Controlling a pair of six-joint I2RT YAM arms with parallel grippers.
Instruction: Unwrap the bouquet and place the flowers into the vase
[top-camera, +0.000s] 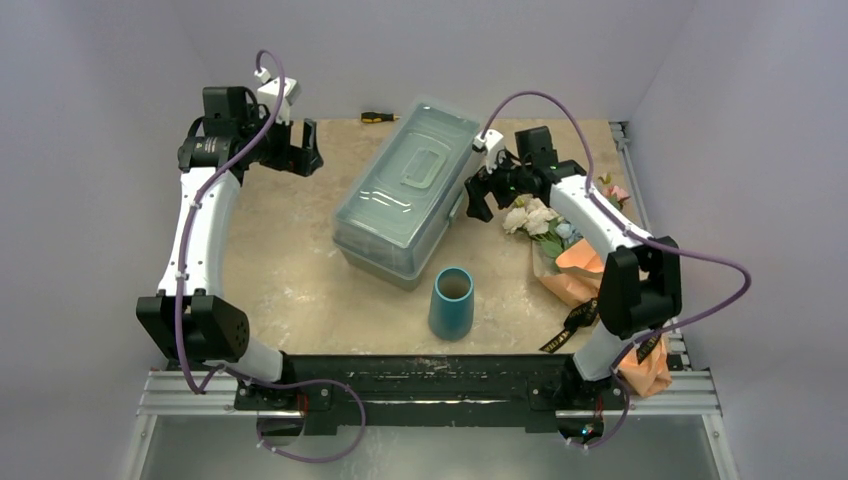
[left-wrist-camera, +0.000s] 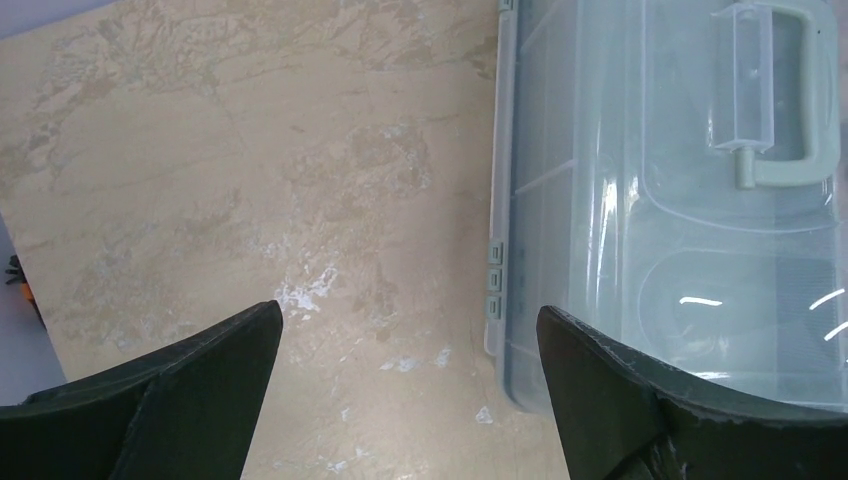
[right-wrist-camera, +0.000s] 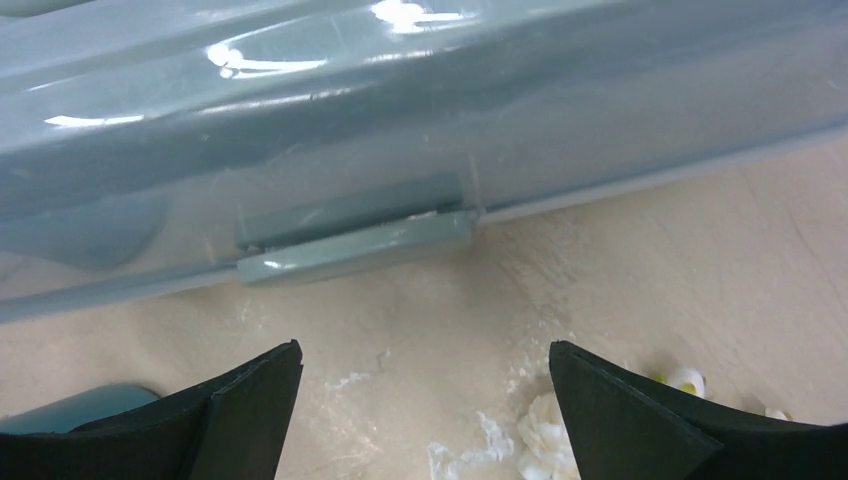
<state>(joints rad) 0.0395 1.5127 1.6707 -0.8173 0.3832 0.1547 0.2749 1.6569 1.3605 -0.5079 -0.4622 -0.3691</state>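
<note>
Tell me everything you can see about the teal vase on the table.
The vase is a small teal-blue cup, smooth and matte, narrowing slightly toward its open mouth. It stands upright on the marbled tabletop, just in front of the translucent toolbox, close to its near corner; whether they touch is unclear. It looks empty, and nothing grips it.

Two arms that I can see: the left arm (top-camera: 198, 225) and the right arm (top-camera: 592, 215). There are two grippers, the left gripper (top-camera: 307, 149) and the right gripper (top-camera: 478, 198). One toolbox (top-camera: 405, 190), one vase (top-camera: 452, 303), one bouquet (top-camera: 578, 268), one screwdriver (top-camera: 378, 117) — its blooms are too bunched to count.
</note>
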